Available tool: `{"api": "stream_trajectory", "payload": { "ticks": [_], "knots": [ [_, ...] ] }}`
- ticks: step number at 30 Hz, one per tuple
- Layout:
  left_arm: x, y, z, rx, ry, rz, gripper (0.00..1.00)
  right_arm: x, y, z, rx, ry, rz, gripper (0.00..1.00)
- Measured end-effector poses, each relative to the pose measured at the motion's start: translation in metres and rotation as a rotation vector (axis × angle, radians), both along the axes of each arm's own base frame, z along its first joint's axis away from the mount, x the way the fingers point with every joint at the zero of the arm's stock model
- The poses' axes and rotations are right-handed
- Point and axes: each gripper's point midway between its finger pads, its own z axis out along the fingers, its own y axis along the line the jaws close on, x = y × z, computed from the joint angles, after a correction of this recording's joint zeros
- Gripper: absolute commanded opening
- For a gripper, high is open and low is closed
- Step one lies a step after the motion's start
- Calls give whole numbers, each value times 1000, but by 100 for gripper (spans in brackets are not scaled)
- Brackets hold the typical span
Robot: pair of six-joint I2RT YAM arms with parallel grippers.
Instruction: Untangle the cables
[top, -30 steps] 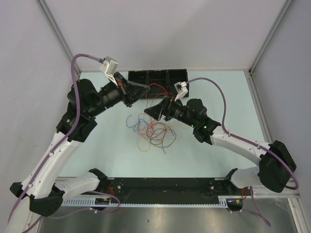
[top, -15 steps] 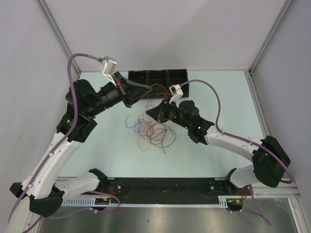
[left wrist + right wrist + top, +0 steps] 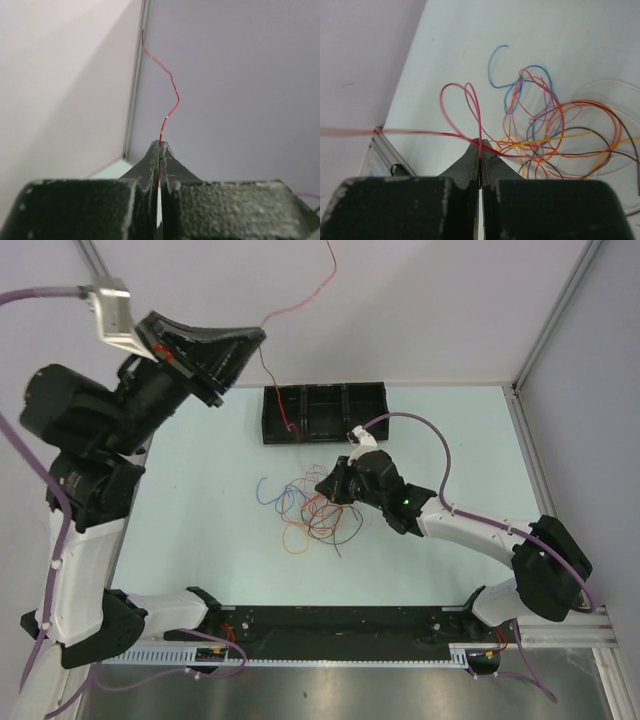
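The cables [image 3: 312,510] lie in a loose tangle of red, blue, orange, yellow and black loops at the table's middle. My left gripper [image 3: 258,336] is raised high at the upper left, shut on a thin red cable [image 3: 300,303]. In the left wrist view that red cable [image 3: 170,107] rises wavy from the closed tips of the left gripper [image 3: 159,145]. My right gripper [image 3: 323,487] sits at the tangle's right edge. In the right wrist view it [image 3: 480,143] is shut on a red strand [image 3: 465,105] that loops ahead of it, with the tangle [image 3: 555,135] to its right.
A black compartment tray [image 3: 340,400] stands at the back of the table, and a red strand hangs down to its left part. Grey walls enclose the table on three sides. The black base rail [image 3: 330,625] runs along the near edge.
My left arm has swung up and away from the tray, lifting the red cable high. My right gripper has shut on a red strand at the tangle's edge.
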Motion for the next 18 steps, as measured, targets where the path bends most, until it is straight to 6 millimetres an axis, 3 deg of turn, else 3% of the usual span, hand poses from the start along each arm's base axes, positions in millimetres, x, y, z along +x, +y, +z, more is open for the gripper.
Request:
{"api": "stream_trajectory", "payload": {
  "ticks": [6,14,18],
  "knots": [
    [-17,28,67,-92,-148,84,1,8,-21,-32,-109,59,-72,0],
    [-29,49,93,-157,-226,151,0,14,-65,-102,-234,208,-170,0],
    [-31,55,97,-165,-249,174,0,17,-80,-123,-276,269,-209,0]
  ]
}}
